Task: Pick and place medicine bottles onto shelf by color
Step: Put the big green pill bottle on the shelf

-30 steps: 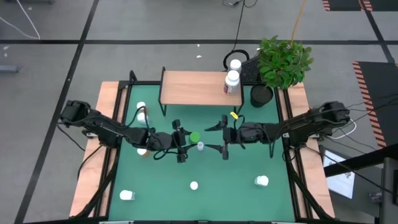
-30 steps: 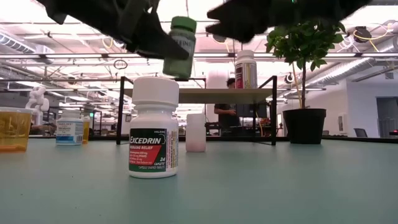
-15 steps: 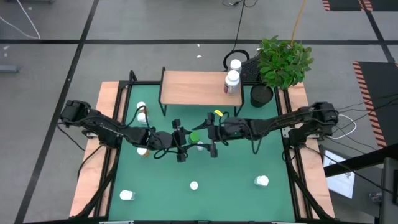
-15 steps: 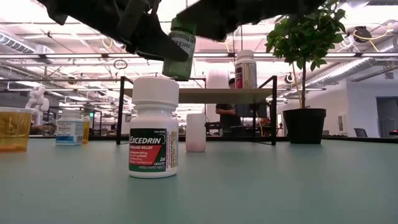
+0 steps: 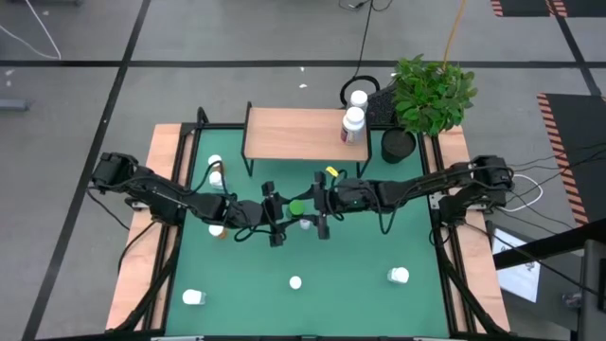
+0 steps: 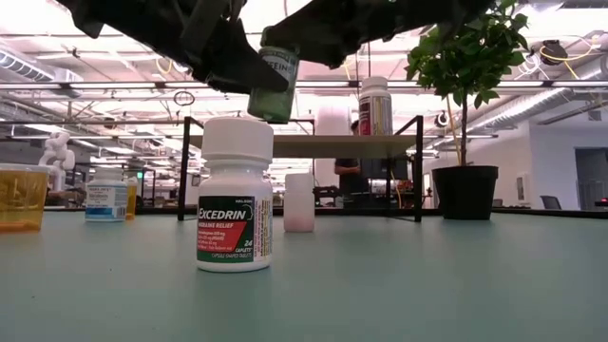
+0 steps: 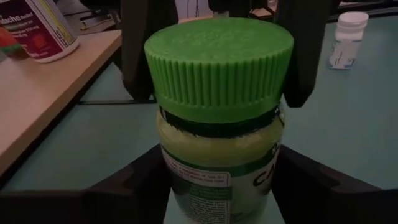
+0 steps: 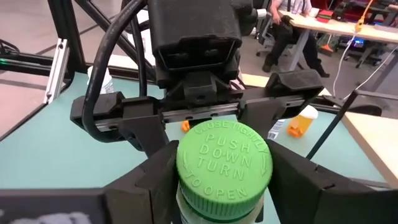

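Observation:
A green-capped bottle with a pale green body (image 5: 296,207) is held in the air over the middle of the green mat, slightly tilted in the low view (image 6: 276,81). My left gripper (image 5: 284,210) is opening around its body. My right gripper (image 5: 310,204) is part shut and comes level from the table's right. Its fingers (image 8: 155,180) stand on either side of the green cap (image 8: 224,165). The light-wood shelf (image 5: 294,133) stands at the far side, with a red-labelled, white-capped bottle (image 5: 352,126) upright on its right end. My left gripper is letting go of the bottle's body below the cap (image 7: 217,162) between its two fingers (image 7: 124,186), coming level from the table's left. The bottle is lifted clear of the mat, cap up and slightly tilted. My right gripper's fingers flank the cap closely; I cannot tell whether they touch it.
Several bottles stand on the mat: an Excedrin bottle (image 6: 235,195) at the near middle, a white one (image 6: 298,201) below the grippers, others at the left (image 5: 217,176) and near right (image 5: 399,276). A potted plant (image 5: 431,95) stands at the far right.
My right gripper has gone toward the table's left, up to the green-capped bottle, and its fingers now stand on either side of the cap. The bottle has stayed where it was in my left gripper.

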Action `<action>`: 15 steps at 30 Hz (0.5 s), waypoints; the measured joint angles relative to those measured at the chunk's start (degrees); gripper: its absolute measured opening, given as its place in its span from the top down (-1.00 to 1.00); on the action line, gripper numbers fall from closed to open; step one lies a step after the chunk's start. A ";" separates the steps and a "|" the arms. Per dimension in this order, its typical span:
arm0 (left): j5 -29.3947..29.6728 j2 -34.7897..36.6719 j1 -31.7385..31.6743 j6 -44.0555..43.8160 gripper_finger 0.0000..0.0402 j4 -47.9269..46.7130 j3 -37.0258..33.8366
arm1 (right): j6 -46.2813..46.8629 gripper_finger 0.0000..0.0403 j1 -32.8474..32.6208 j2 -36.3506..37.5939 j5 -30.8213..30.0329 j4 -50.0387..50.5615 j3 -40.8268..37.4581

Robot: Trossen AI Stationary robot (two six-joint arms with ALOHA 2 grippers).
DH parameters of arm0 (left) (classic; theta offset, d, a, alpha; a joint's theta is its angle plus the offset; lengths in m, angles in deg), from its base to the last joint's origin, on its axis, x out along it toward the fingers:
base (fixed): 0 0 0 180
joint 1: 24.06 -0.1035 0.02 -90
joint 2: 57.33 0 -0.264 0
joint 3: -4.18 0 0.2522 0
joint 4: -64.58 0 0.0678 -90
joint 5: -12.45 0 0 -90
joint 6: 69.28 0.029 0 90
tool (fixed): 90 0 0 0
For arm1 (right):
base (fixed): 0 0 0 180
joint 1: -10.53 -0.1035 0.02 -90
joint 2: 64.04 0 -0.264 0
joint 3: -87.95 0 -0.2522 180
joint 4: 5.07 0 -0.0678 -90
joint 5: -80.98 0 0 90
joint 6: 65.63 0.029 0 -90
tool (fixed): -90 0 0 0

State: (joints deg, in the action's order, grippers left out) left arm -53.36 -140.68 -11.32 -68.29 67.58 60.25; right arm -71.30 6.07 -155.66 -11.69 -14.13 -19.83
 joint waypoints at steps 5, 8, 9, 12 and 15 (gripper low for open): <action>0.39 0.00 -0.50 -3.35 -0.45 0.50 0.00 | 0.18 0.05 0.56 3.73 -0.90 3.92 0.00; 0.46 0.00 -1.09 -5.40 -0.61 -0.47 0.00 | 0.02 0.04 0.72 7.40 -4.14 8.63 -0.02; 0.42 0.00 -1.38 -5.92 -0.65 -0.97 0.00 | -0.12 0.03 0.83 8.86 -5.59 10.93 -0.02; 0.41 0.00 -1.98 -6.51 -0.73 -2.24 0.00 | -0.21 0.02 1.62 13.30 -10.27 18.11 -0.02; 0.42 0.00 -2.21 -6.51 -0.75 -2.51 0.00 | 0.36 0.02 3.07 17.30 -16.04 25.10 -0.02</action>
State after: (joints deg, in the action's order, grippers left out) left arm -52.95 -140.68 -13.53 -74.80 65.07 60.25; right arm -70.94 9.13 -138.36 -27.74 10.97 -19.86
